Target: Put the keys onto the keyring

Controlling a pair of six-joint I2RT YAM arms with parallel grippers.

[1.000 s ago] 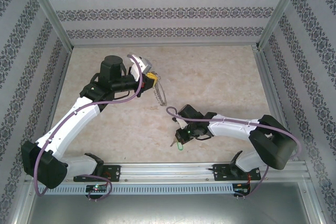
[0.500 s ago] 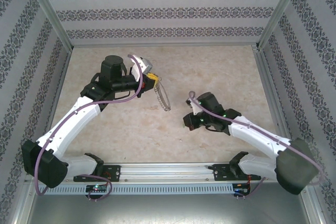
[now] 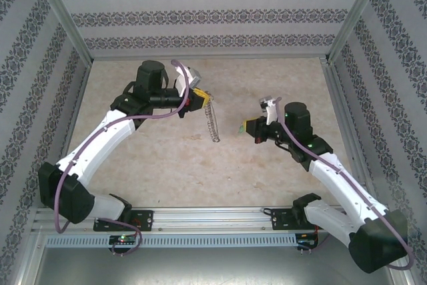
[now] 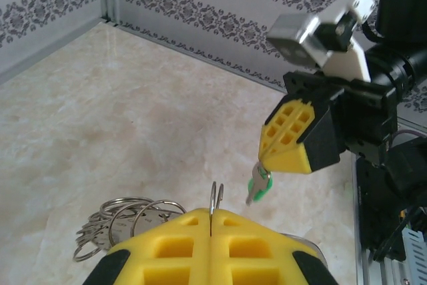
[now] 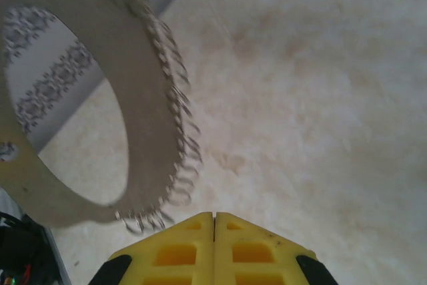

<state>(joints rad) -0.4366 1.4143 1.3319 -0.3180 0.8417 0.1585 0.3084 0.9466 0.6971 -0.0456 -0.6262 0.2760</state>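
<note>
The keyring [image 3: 213, 125] was a big thin silver loop strung with little silver rings, hanging down from the left end effector [image 4: 212, 223]. The keys [image 4: 259, 185], a small silver key with a green tag, dangled from the right end effector [image 4: 275, 158], near the loop

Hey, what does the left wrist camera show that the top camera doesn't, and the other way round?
Left wrist adds: the keyring wire pinched edge-on in the shut left gripper, small rings bunched beside it, and the keys, green tag included, dangling from the right gripper. Top adds: the left arm and right arm whole, and the bare table between the grippers. Both: left gripper holding the keyring, right gripper holding the keys, apart.
</note>
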